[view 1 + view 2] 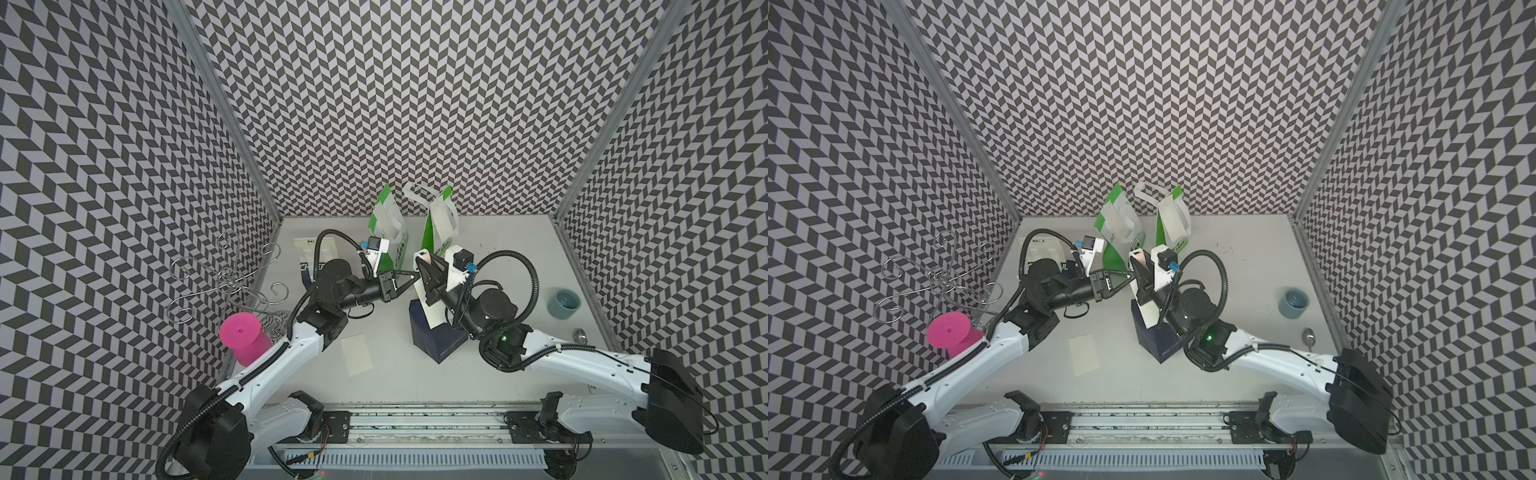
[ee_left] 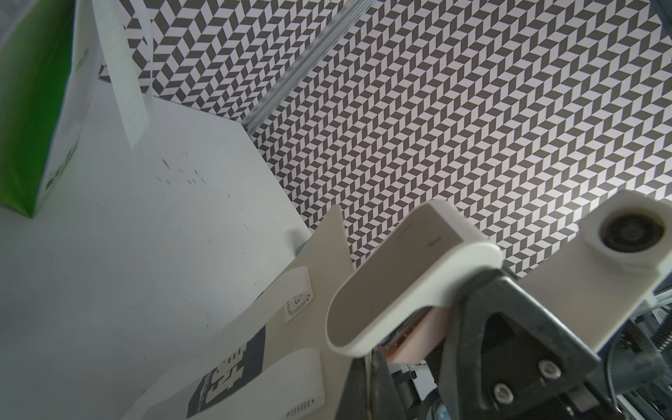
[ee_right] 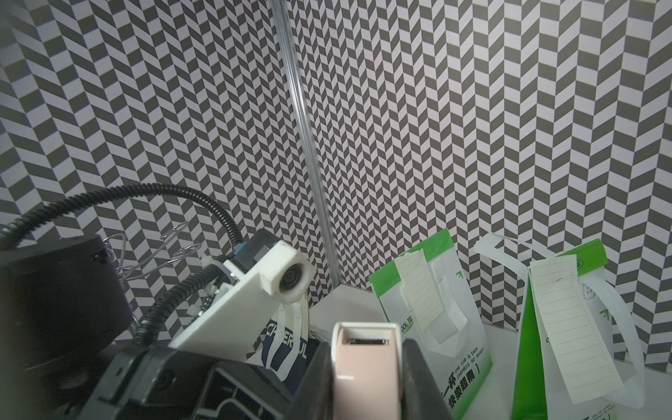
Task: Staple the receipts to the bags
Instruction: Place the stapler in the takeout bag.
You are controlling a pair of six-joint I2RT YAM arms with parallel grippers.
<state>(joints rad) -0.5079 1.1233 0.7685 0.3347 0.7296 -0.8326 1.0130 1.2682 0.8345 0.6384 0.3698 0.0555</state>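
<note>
1. Right gripper [image 3: 366, 360] clamps a white-and-pink plastic stapler [image 2: 411, 276].
2. Left gripper [image 1: 412, 275], pinched together, meets the cream receipt [image 1: 433, 318] on the upright navy bag [image 1: 432, 345].
3. Behind, a green-and-white bag [image 3: 454, 363] wears a lined slip [image 3: 418, 291]; a loose receipt [image 1: 356, 355] lies flat.

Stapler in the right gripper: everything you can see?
The stapler is small, plastic-looking: white rounded top arm over a pale pink base, metal slot at its nose. The right gripper clamps it from both sides, off the table, nose toward the green bags, close beside the cream top of the navy bag; contact unclear.
</note>
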